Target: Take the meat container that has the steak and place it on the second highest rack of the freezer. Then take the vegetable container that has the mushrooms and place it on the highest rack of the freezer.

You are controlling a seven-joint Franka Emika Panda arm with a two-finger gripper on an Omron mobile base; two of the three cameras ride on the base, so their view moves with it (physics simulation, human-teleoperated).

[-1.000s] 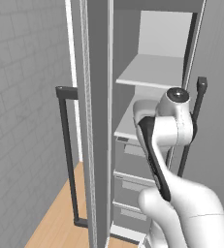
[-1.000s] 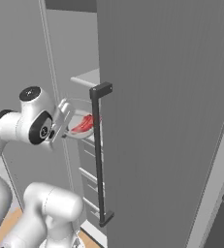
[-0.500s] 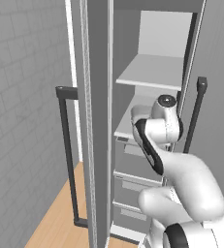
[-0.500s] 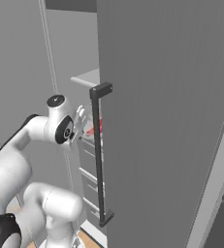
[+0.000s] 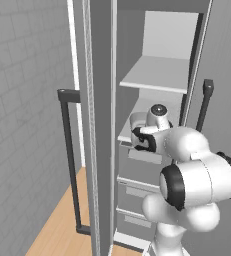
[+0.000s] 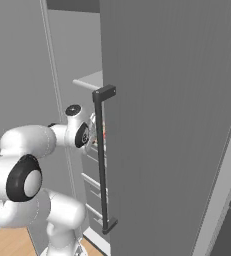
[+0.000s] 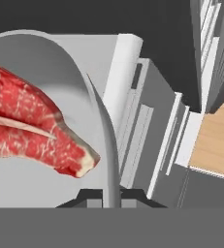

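Steak [image 7: 31,126] lies in meat container [image 7: 96,106], rim pinched between closed jaws.

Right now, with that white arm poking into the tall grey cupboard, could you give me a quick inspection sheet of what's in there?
Surface: lower pale-grey inner shelf atop the grey drawer stack; the arm reaches in at its level.
Job's things: red, white-marbled steak lying in a round pale-grey dish; upper pale-grey shelf bare; mushroom tray: nothing seen.
Clutter: nothing seen.
Pincer: the pincer is shut on the dish's rim.
Cables: nothing seen.
Surroundings: open flat-grey freezer door with long dark bar handle; grey tiled wall; wooden floor.
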